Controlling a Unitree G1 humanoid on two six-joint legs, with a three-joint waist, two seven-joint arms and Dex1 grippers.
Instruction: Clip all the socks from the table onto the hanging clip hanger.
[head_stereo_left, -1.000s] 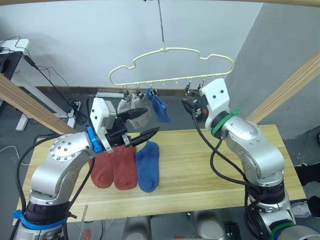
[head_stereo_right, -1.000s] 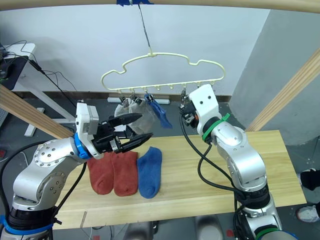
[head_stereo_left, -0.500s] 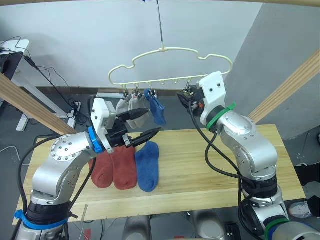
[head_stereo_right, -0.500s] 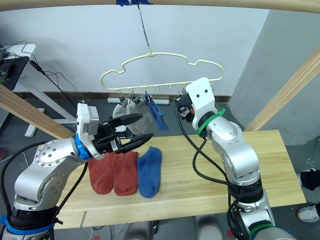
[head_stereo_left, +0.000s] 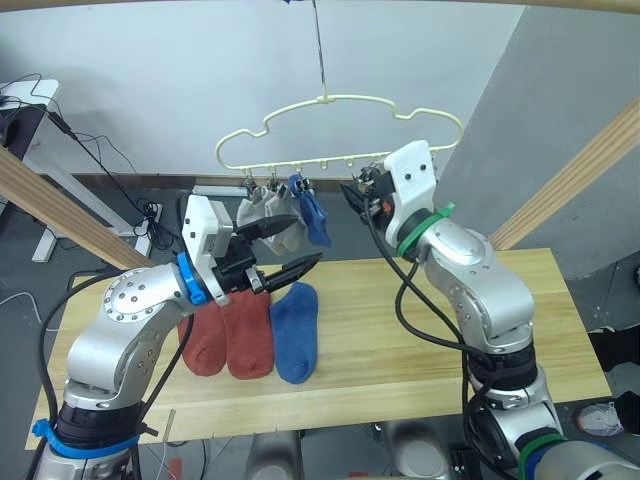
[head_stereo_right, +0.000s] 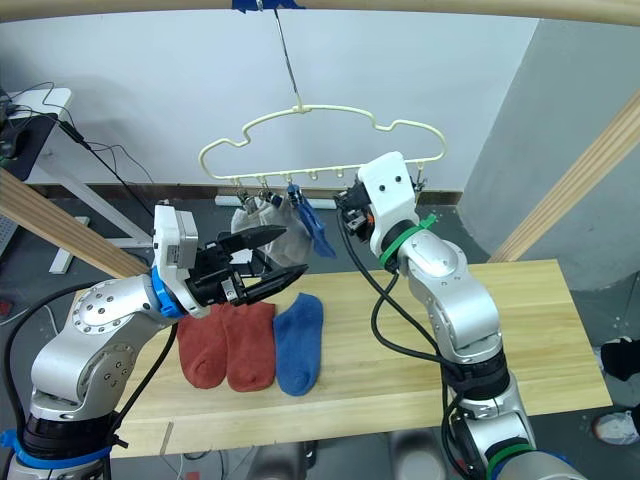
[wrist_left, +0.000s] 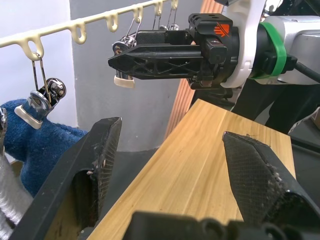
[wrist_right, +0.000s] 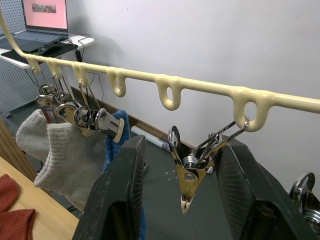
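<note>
The cream-yellow clip hanger (head_stereo_left: 340, 130) hangs by its hook over the table (head_stereo_left: 400, 330). Two light grey socks (head_stereo_left: 270, 215) and one blue sock (head_stereo_left: 315, 215) are clipped at its left end. Two rust-red socks (head_stereo_left: 228, 338) and a blue sock (head_stereo_left: 295, 330) lie side by side on the table's left part. My left gripper (head_stereo_left: 305, 240) stands open and empty above them, below the hung socks. My right gripper (wrist_right: 182, 142) is open at the clip row, with a free metal clip (wrist_right: 186, 170) hanging between its fingers, pushed aside by one of them.
Slanted wooden beams (head_stereo_left: 60, 215) (head_stereo_left: 570, 185) stand at both sides, and one runs across the top. A desk with a laptop (wrist_right: 45, 12) is at the back left, with cables on the floor behind the table. The table's right half is bare wood.
My right gripper has moved left along the clip row, closer to the hung blue sock. The hanger has swung slightly left. My left arm has hardly moved.
</note>
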